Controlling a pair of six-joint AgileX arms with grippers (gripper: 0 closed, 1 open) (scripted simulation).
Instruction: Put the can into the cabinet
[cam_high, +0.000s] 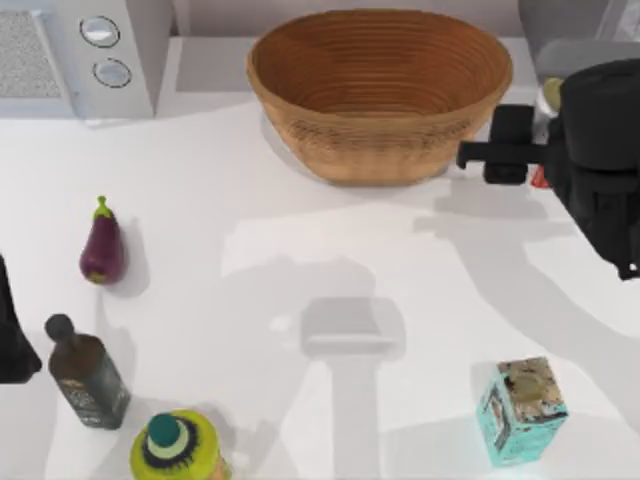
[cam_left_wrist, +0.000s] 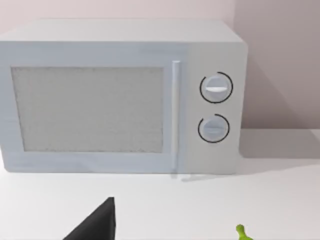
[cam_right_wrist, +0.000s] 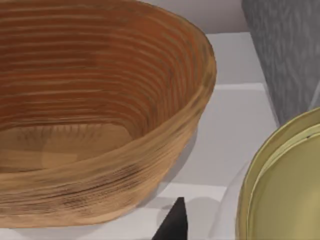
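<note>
The can (cam_right_wrist: 287, 185) shows its gold lid very close in the right wrist view, with a strip of white label beside it. From above, its lid edge (cam_high: 548, 95) and a red mark peek out from under my right arm, just right of the basket. My right gripper (cam_high: 540, 150) is shut on the can, with one black fingertip (cam_right_wrist: 174, 225) against its side. Whether the can rests on the table I cannot tell. The grey speckled cabinet (cam_high: 570, 20) stands right behind it at the back right corner, and its wall (cam_right_wrist: 285, 55) rises beyond the lid.
A large wicker basket (cam_high: 380, 90) sits at back centre, close to the can's left. The white microwave (cam_high: 80, 55) is back left. An eggplant (cam_high: 102, 245), a dark bottle (cam_high: 88, 375) and a green-yellow container (cam_high: 178, 445) stand at left, and a teal carton (cam_high: 520, 410) at front right. My left gripper (cam_high: 10, 340) is parked open at the left edge.
</note>
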